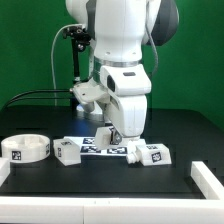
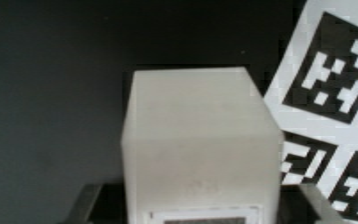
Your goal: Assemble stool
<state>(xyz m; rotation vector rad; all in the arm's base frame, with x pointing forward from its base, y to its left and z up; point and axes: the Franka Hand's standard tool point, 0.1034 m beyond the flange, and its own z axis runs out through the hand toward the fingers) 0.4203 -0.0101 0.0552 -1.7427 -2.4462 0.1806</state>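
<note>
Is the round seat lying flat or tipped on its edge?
Flat: the seat rests on the table, round face upward, side wall upright.

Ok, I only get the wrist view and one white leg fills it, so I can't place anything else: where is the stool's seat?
Observer: The round seat lies flat on the table at the exterior view's left, well apart from the hand.
Operator: Are other legs lying loose out there?
Observer: Yes. A first leg lies between the seat and the marker board, and a second leg lies on the table at the exterior view's right of the hand.
</note>
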